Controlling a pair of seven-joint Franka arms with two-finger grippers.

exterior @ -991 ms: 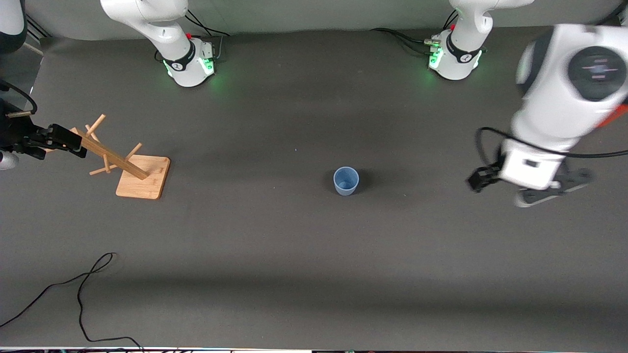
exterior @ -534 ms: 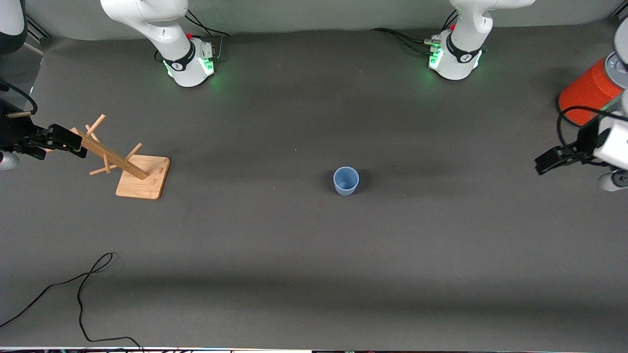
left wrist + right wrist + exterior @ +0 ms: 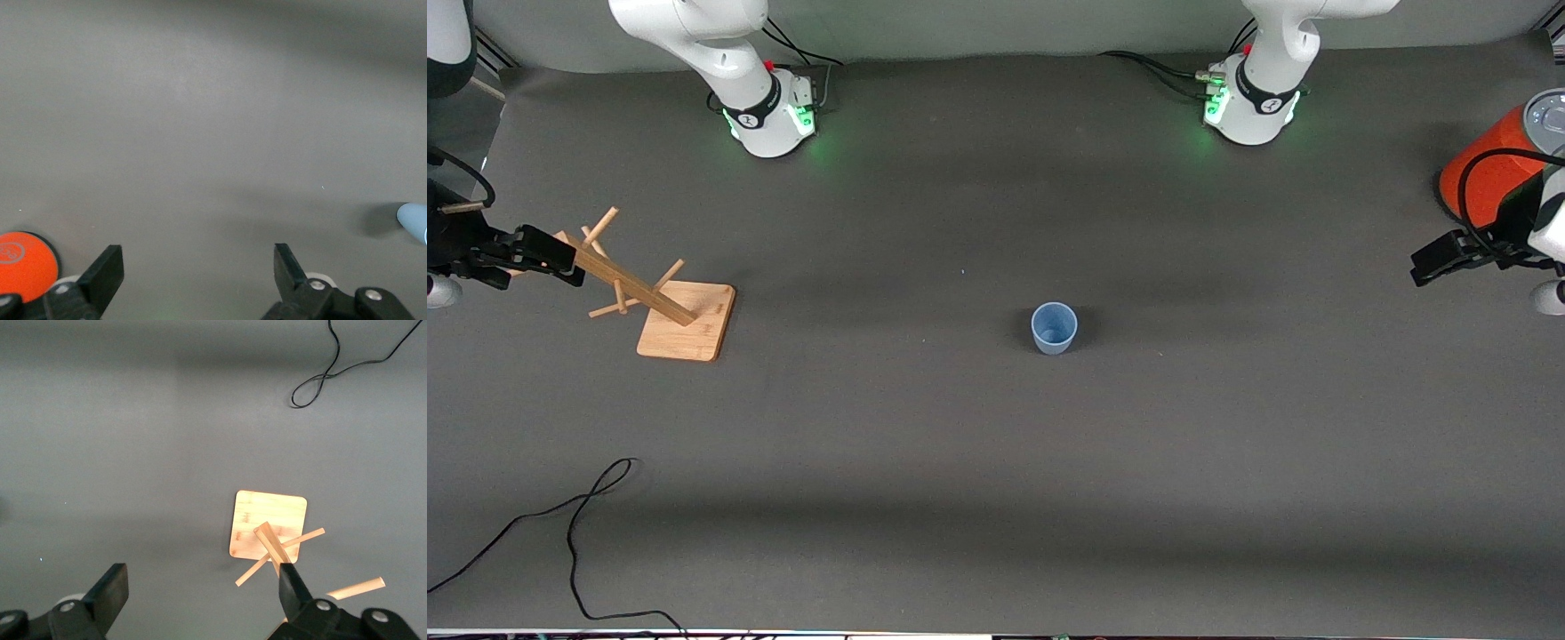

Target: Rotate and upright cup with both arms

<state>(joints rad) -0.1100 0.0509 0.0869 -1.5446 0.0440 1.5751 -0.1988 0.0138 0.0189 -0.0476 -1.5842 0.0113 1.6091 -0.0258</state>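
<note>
Front view: cup (image 3: 1054, 328) upright mid-table (image 3: 960, 444), well apart from both. Left end effector (image 3: 1436, 260) released beside can (image 3: 1489, 173); right end effector (image 3: 534, 253) released over rack (image 3: 685, 324).

Right pincer farther from cup (image 3: 1054, 328)

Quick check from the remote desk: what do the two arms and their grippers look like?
Both arms are glossy white with dark joint bands, on round green-lit bases. The left gripper and right gripper are black, two-fingered. A black cable loops at the left wrist.
</note>
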